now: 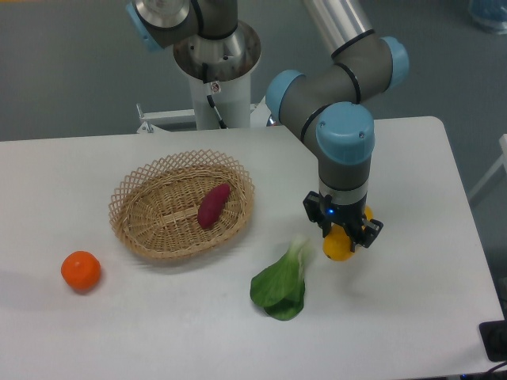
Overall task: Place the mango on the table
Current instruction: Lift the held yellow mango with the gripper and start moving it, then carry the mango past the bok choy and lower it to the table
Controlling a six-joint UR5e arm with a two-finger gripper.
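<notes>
Your gripper [342, 236] is clamped on the mango [336, 246] low over the table [412, 317]; release carelessly and it could roll into the greens [281, 286].

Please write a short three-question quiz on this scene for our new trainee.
1. True or false: the sweet potato lies inside the basket.
2. What is between the fingers of the gripper? A. orange B. mango C. leafy green
3. Fill in: the orange sits on the table, to the basket's lower ____ in the picture.

Key: 1 true; 2 B, the mango; 3 left.
</notes>
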